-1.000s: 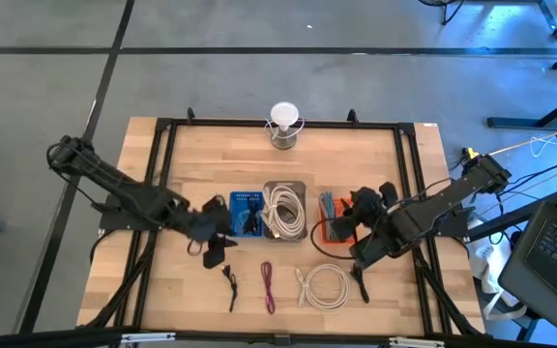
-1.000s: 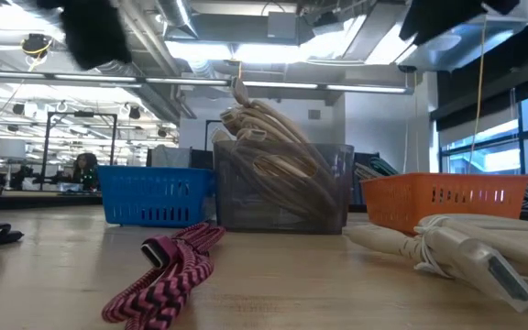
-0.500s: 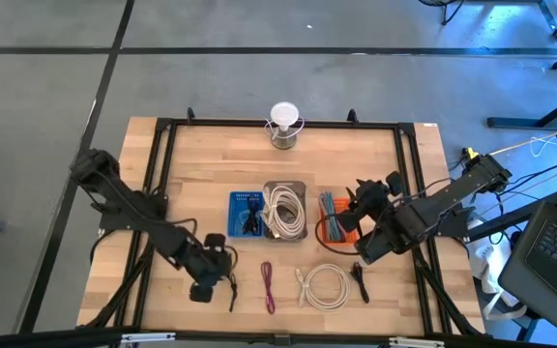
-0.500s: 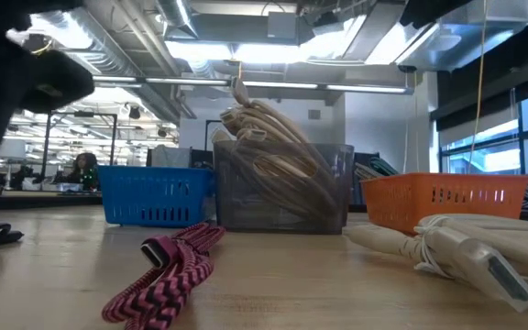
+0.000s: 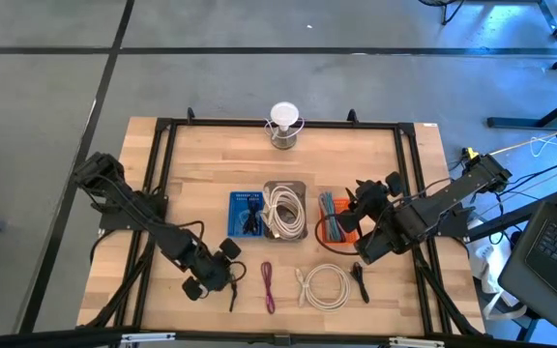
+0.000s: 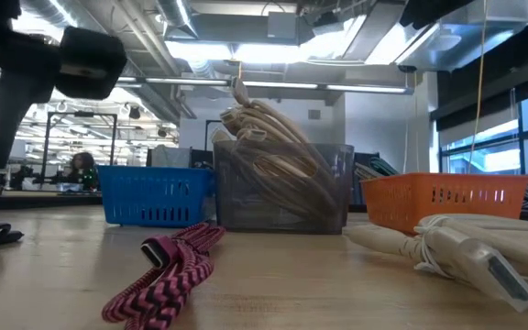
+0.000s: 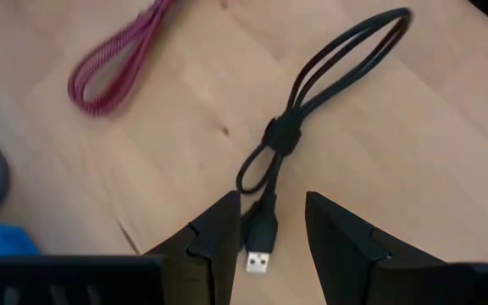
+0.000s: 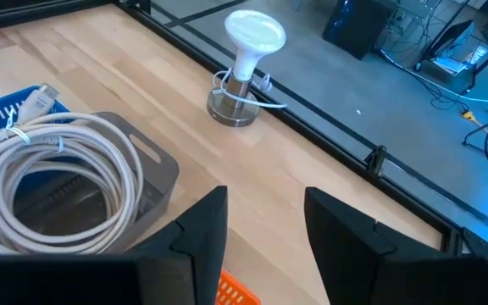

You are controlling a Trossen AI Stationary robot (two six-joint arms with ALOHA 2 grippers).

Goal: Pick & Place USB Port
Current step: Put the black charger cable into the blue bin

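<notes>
A black USB cable (image 7: 312, 110), bundled with a tie, lies flat on the wood; its plug (image 7: 259, 254) points at my left gripper. In the high view this black cable (image 5: 231, 285) lies near the table's near edge. My left gripper (image 7: 269, 229) is open just above it, one finger on each side of the plug end, touching nothing. In the high view the left gripper (image 5: 213, 275) is left of the cable. My right gripper (image 8: 265, 224) is open and waits above the orange basket (image 5: 335, 220).
A blue basket (image 5: 247, 215), a grey bin with a white cable coil (image 5: 284, 210) and the orange basket stand in a row mid-table. A pink cable (image 5: 267, 287), a white coil (image 5: 324, 287) and another black cable (image 5: 360, 280) lie near the front. A bulb lamp (image 5: 283, 126) stands at the far edge.
My left gripper has swung from beside the blue basket toward the table's near edge and come down over the black cable's plug end. The cable has not moved.
</notes>
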